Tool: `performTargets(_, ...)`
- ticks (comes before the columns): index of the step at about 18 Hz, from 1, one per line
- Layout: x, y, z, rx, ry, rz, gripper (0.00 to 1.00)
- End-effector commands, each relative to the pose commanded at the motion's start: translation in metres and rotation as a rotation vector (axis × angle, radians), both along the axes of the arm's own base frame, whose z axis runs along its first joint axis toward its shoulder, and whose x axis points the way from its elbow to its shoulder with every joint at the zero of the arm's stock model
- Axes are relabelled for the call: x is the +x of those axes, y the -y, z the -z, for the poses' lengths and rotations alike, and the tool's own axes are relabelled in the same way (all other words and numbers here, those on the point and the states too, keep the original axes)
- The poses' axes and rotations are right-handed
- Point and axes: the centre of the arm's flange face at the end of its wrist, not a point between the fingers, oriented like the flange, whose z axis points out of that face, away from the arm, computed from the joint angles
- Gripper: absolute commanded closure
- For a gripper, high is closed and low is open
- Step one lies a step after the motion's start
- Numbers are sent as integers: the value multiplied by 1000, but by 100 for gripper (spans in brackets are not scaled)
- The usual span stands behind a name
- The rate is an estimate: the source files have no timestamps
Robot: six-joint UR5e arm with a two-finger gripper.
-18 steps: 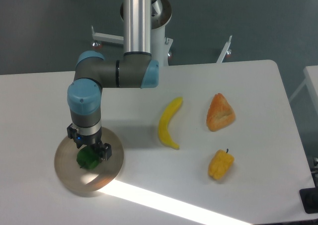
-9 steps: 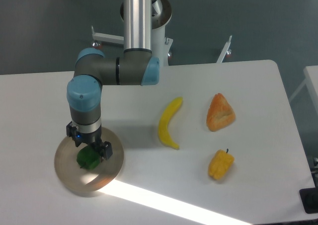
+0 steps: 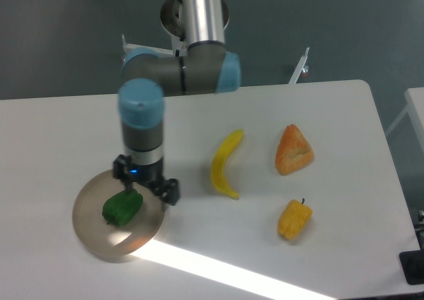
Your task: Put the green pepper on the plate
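Note:
The green pepper [image 3: 120,208] lies on the beige round plate [image 3: 93,232] at the table's left front, stem end away from the gripper. My gripper [image 3: 147,189] hangs just right of and above the pepper, over the plate's right rim. It is open and holds nothing; the pepper rests free on the plate. The arm's blue-capped wrist stands upright above the gripper.
A yellow banana [image 3: 224,163] lies mid-table. An orange wedge-shaped fruit [image 3: 293,150] sits to its right, and a yellow-orange pepper [image 3: 294,219] lies in front of that. A bright strip of light crosses the table's front. The table's right edge is near the wedge fruit.
The gripper has let go of the green pepper and moved right and slightly up, away from it. The pepper stays on the plate.

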Motion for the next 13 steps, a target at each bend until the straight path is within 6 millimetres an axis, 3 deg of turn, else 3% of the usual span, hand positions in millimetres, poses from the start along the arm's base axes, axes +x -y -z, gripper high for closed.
performTargets(6,-103,29,-42,12,-113,122,0)
performTargets(13,-144,44,-39,-65,-139,135,0)
